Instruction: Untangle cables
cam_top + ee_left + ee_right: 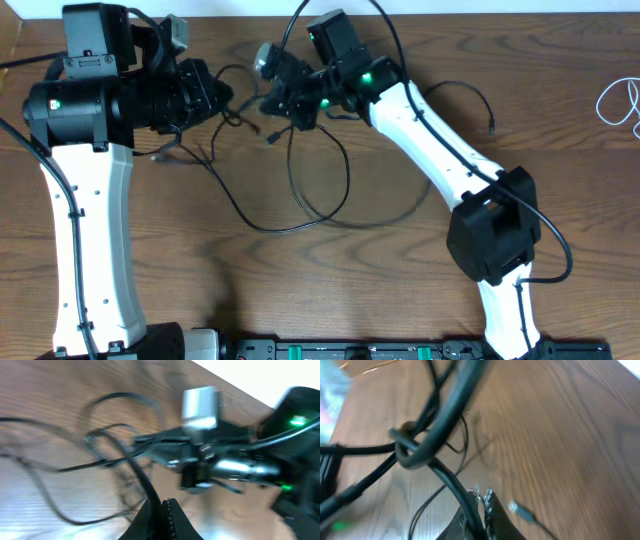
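Note:
Several thin black cables point(291, 170) lie tangled in loops on the wooden table between my two arms. My left gripper point(230, 99) is at the tangle's upper left; in the left wrist view its jaws point(162, 510) are shut on a black cable point(135, 467). My right gripper point(272, 107) faces it from the right, a short way off. The right wrist view shows this gripper point(482, 502) shut on a black cable point(451, 480) that runs up to a knot point(407, 447). A small plug end point(513, 506) lies beside the fingers.
A white cable point(618, 102) lies coiled at the far right edge. One black cable end with a plug point(492, 126) trails to the right of my right arm. The arms' bases stand along the table's front edge point(330, 352).

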Controlling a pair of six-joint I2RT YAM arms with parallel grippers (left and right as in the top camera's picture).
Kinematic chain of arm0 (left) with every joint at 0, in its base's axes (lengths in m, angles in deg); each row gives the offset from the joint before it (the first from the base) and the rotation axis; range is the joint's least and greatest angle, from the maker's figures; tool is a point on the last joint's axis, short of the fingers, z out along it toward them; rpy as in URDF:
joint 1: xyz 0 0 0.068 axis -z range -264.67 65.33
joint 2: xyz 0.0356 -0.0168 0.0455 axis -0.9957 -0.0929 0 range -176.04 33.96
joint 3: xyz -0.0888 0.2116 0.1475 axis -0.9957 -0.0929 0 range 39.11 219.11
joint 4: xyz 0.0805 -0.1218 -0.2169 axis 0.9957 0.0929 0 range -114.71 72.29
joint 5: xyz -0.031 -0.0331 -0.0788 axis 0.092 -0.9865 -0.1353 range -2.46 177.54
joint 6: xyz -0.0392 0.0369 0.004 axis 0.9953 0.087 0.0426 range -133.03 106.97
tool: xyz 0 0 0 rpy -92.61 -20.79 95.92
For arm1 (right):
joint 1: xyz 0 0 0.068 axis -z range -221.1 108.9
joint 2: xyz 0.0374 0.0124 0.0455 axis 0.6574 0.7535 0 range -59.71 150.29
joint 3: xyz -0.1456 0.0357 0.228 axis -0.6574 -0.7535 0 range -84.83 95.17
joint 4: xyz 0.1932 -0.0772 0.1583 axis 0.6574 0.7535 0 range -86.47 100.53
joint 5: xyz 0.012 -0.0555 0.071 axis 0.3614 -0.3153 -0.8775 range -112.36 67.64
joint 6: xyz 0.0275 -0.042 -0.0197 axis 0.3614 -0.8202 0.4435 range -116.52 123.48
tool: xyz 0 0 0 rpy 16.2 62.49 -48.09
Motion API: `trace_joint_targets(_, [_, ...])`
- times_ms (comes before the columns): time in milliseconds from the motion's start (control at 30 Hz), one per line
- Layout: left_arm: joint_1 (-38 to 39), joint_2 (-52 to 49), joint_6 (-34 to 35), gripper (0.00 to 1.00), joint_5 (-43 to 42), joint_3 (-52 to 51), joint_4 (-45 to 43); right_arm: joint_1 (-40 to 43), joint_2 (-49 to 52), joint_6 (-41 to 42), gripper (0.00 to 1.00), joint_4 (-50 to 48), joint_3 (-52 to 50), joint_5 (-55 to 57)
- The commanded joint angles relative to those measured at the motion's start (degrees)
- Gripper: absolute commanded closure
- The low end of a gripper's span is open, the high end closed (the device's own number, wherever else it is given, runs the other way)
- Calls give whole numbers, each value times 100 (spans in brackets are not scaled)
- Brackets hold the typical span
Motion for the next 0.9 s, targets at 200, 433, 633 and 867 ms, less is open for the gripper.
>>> trace_joint_targets(200, [-9,48,-111,93,1799,72,-2,1464,-468,1331,99,1049,0,791])
trace_joint_targets(433, [-9,26,63,93,2433,52,0,2708,-533,2146,99,2033,0,1891])
trace_joint_targets(633, [-9,26,83,93,2653,52,-2,3635,-527,2618,99,2544,0,2638])
trace_joint_targets(867, [-7,26,96,93,2280,50,44,4054,-522,1134,99,2651,-2,177])
